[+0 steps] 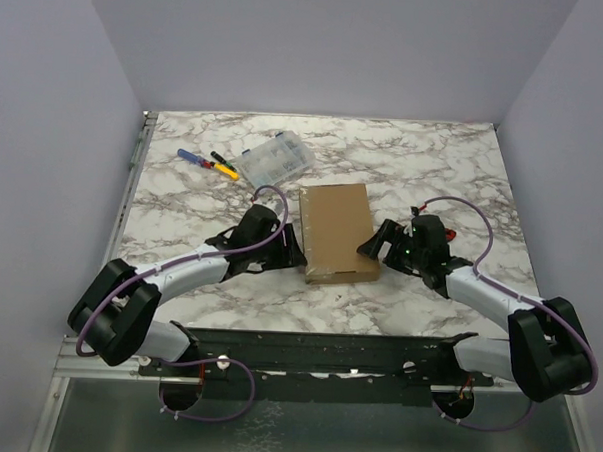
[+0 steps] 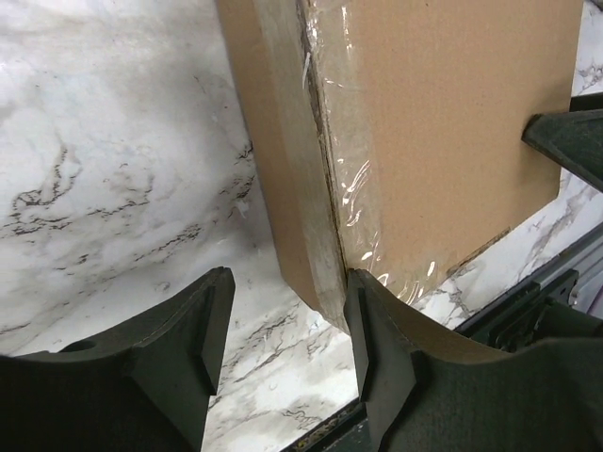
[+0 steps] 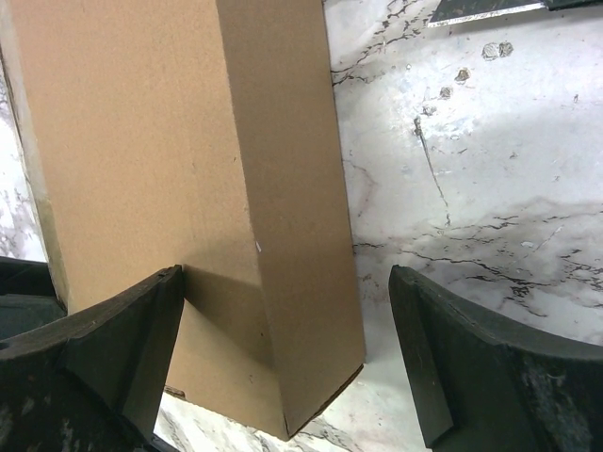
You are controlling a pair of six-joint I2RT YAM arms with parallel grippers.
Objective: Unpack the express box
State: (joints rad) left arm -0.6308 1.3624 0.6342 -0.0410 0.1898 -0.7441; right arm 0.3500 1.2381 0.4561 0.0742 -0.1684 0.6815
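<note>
The express box is a flat brown cardboard mailer lying shut in the middle of the marble table. My left gripper is open at its near-left corner. In the left wrist view the box has clear tape along its left edge, and the left gripper has its right finger against the box's corner, with part of the box's left side between the jaws. My right gripper is open at the box's near-right corner. In the right wrist view that gripper straddles the corner of the box, apart from its sides.
A clear plastic compartment case stands at the back left of the box. Three small tools, one blue-handled, one yellow and one dark green, lie beside it. A metal rail runs along the near edge.
</note>
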